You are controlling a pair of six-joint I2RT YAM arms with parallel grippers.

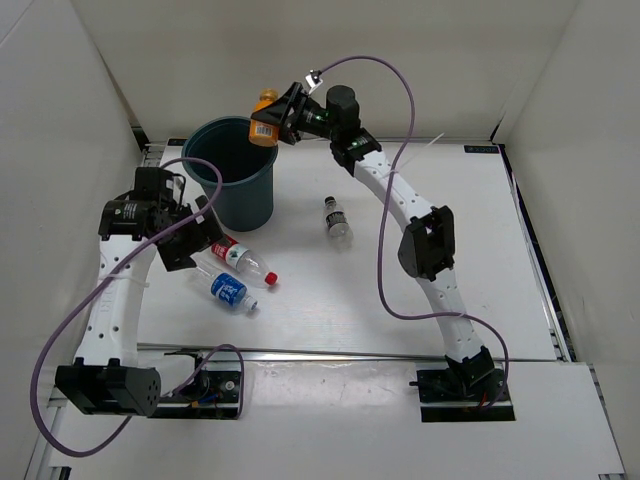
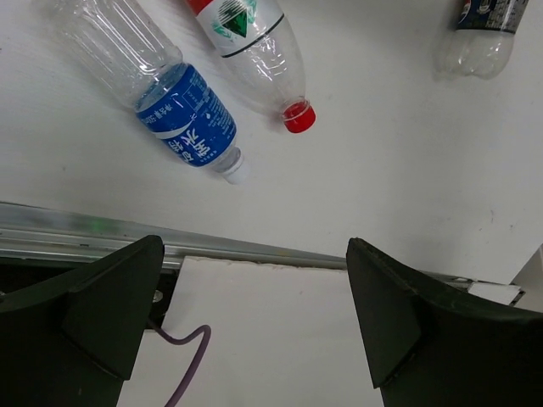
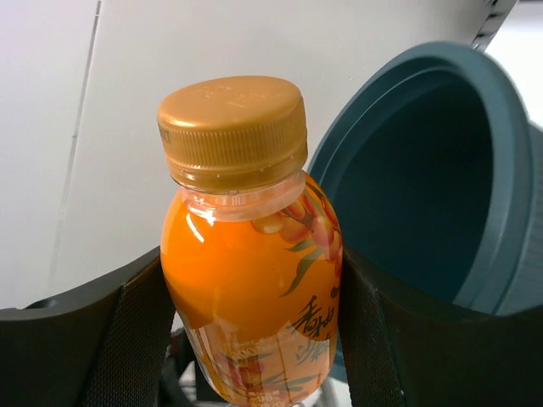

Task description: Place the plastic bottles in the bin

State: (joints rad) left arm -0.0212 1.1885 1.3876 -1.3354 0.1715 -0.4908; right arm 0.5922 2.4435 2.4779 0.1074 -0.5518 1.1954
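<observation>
- The plastic bottles are four. Three lie on the table [image 1: 330, 310] and one is held in the air.
- We see the short orange bottle [image 3: 254, 280] clamped between the fingers of the right gripper [image 1: 272, 122]. One dark finger presses on each side of its body, and its gold cap is uppermost.
- In the top view the orange bottle sits at the far rim of the bin [image 1: 245, 200], overlapping that rim. We cannot tell whether it is right over the opening.
- In the right wrist view the bin's open mouth shows just beside the bottle, and what we see of its inside is dark.
- The left gripper [image 2: 254, 314] has its jaws wide apart with nothing between them. It hangs over the near part of the table, just left of the two big bottles.
- The red-label bottle [image 1: 240, 258] lies on its side in front of the bin, with its red cap [image 2: 299, 116] pointing away from the bin.
- The blue-label bottle [image 1: 232, 291] lies on its side just beside the red-label one, on the nearer side. The two lie roughly parallel.
- The small dark-capped bottle [image 1: 338, 220] lies on its side to the right of the bin, well apart from the other two.
</observation>
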